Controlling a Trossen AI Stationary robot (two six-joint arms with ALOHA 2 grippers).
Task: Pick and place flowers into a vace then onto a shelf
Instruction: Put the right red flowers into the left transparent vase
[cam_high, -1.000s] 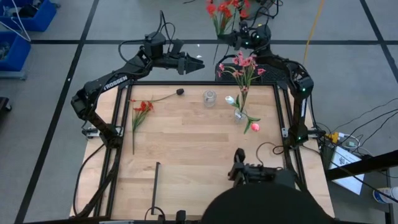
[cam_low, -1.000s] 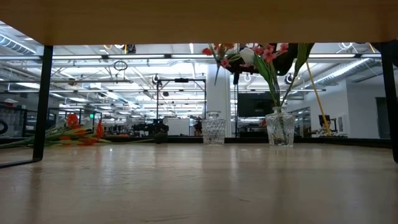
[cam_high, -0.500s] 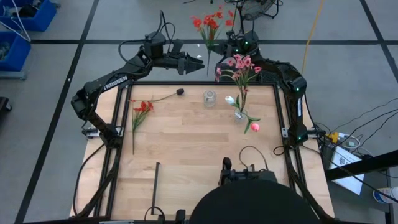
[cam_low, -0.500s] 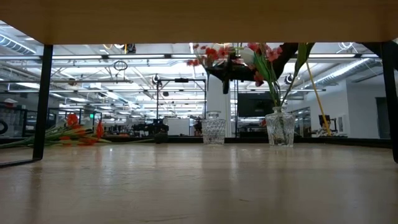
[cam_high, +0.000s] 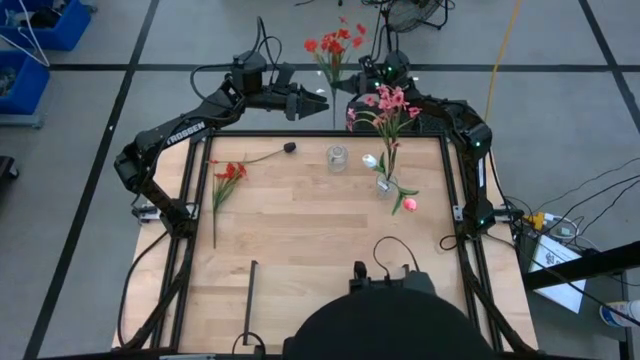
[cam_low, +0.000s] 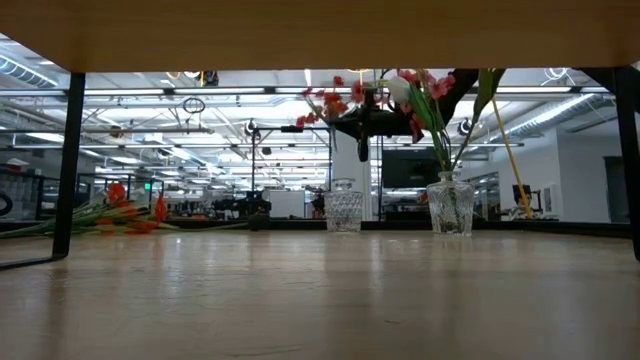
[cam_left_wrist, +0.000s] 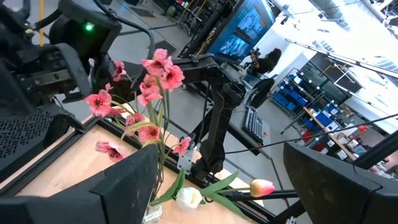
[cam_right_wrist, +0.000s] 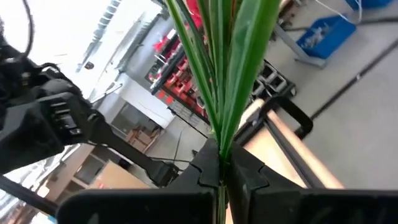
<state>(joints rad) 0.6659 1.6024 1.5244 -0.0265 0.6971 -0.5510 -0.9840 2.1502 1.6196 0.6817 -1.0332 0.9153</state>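
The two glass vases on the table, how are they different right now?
The smaller vase stands empty near the table's far edge, while the right-hand vase already holds pink flowers and tulip buds. In the low view the smaller vase looks shorter and squatter, the right-hand vase taller. Both are clear glass and upright.

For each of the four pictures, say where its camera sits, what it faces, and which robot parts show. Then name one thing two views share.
High: overhead, facing down; both arms, table.
Low: at tabletop height, facing the room; the right gripper above an empty vase.
Left wrist: looks past open left gripper at the pink flowers.
Right wrist: the shut right gripper clamps a red spray.
Shared: the red spray, also in high and low.
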